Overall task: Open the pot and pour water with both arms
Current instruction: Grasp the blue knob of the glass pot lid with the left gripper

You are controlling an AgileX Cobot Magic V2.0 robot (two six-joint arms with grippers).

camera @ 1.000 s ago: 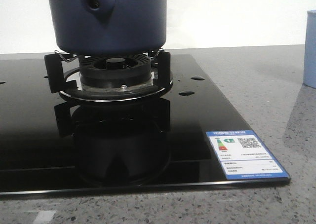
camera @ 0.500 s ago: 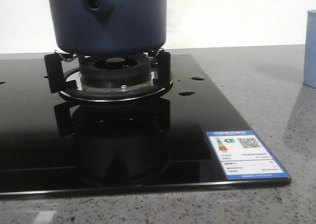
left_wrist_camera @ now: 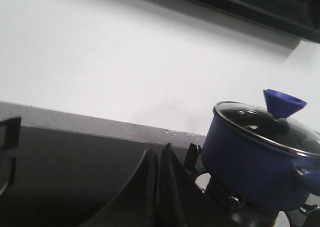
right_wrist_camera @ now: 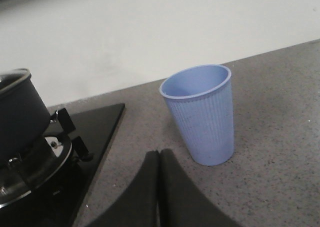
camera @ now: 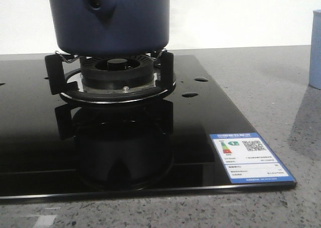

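- The pot (camera: 113,22) is sitting on the burner grate (camera: 110,75) of the black glass hob (camera: 210,117), which is lying on the speckled grey worktop (camera: 281,87).
- Its glass lid (left_wrist_camera: 272,127) is resting in place, with a blue cone-shaped knob (left_wrist_camera: 284,103) standing up at the centre.
- The left hand (left_wrist_camera: 159,187) is hovering over the hob, well apart from the pot, its two dark fingers pressed together and holding nothing.
- The right hand (right_wrist_camera: 159,189) is hanging above the worktop near the pale blue cup (right_wrist_camera: 202,114), fingers likewise closed and empty.
- The cup is standing upright beside the hob, apart from the pot.
- Judging by its size and thick walls, the pot is likely going to feel heavy and stiff, and its matte sides are too wide to pinch.
- The rounded handle lug (camera: 96,1) is looking like the surest place to grip the body.
- The lid is probably fragile and smooth, so the knob is the natural hold; its flared top should be keeping fingers from slipping off.
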